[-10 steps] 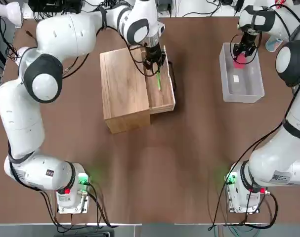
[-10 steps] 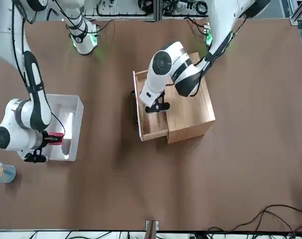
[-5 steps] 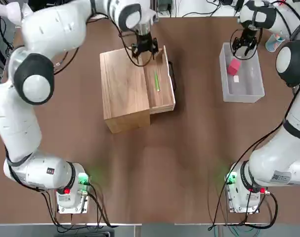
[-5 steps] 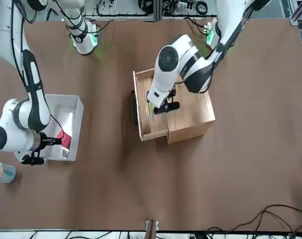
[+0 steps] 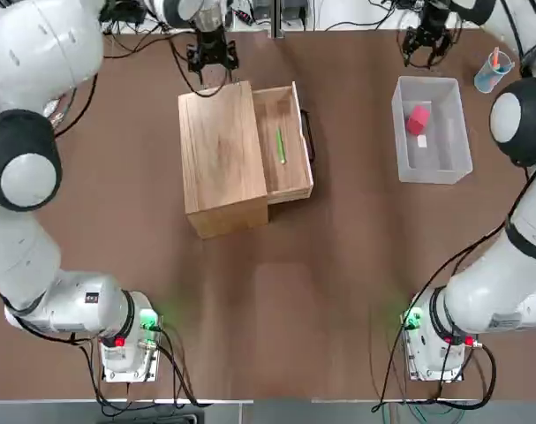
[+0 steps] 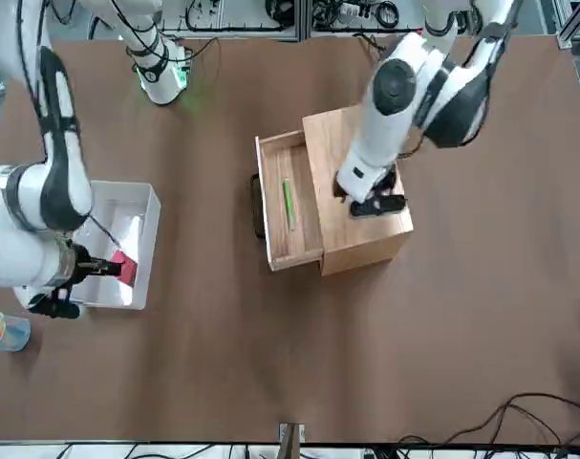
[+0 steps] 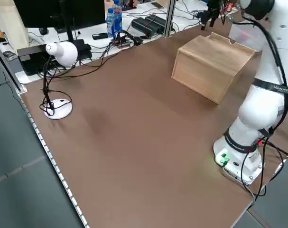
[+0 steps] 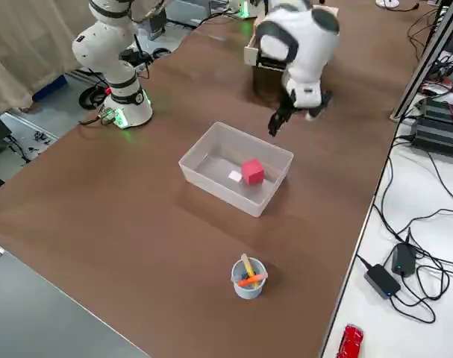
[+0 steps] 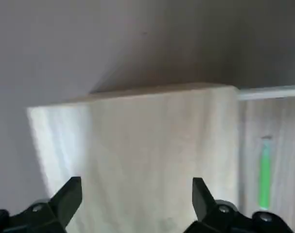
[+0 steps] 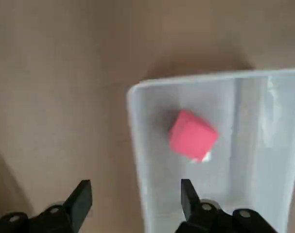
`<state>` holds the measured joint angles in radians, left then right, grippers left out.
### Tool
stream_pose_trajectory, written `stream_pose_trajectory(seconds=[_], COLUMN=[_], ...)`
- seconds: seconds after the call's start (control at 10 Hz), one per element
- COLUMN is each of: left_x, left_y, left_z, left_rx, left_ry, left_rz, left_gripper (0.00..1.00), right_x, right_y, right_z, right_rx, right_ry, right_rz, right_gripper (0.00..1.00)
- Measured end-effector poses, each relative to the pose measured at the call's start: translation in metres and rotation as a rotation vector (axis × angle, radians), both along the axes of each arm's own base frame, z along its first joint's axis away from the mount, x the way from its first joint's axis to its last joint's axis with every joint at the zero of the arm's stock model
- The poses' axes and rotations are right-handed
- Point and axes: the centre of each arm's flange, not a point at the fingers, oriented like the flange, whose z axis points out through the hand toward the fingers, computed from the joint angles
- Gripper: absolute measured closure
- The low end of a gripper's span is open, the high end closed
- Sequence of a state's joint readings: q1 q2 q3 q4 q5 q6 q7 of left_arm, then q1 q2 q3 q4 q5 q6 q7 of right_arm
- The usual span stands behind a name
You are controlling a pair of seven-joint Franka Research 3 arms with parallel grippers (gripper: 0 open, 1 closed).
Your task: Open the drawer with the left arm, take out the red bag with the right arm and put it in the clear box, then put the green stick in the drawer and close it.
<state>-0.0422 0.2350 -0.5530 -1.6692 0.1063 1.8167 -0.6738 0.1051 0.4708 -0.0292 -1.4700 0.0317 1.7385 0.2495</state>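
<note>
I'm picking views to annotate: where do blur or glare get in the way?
Left wrist view: box and stick blurred, pale glare on the box; right wrist view: bag soft-edged; front view: stick crisp, small glint inside the bin.

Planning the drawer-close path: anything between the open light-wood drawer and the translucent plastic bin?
Only bare brown tabletop between drawer and bin, per the top view.
</note>
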Motion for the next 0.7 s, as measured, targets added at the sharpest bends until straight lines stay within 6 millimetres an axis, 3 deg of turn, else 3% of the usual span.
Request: stream_pose_trajectory(seconds=[0.1, 0.2, 0.4, 0.5, 0.7], left_x=[0.008, 0.011, 0.007, 0.004, -0.001], left_y=[0.047, 0.097, 0.174, 0.197, 0.226], left_z=[0.016, 0.034, 0.068, 0.080, 0.096], left_rx=[-0.027, -0.047, -0.053, -0.050, -0.045], left_ry=[-0.001, -0.019, -0.075, -0.099, -0.130], left_rz=[-0.010, -0.020, -0.045, -0.063, -0.097], left_gripper=[0.00, 0.00, 0.00, 0.00, 0.00], right_x=[-0.007, -0.015, -0.023, -0.027, -0.050], right_y=[0.047, 0.084, 0.130, 0.148, 0.183], right_z=[0.005, 0.003, -0.009, -0.032, -0.095], right_rx=[-0.021, -0.027, 0.030, 0.061, 0.068], right_ry=[0.002, 0.006, 0.009, -0.008, -0.035], right_rz=[-0.035, -0.061, -0.162, -0.208, -0.319], right_gripper=[0.26, 0.42, 0.74, 0.92, 0.97])
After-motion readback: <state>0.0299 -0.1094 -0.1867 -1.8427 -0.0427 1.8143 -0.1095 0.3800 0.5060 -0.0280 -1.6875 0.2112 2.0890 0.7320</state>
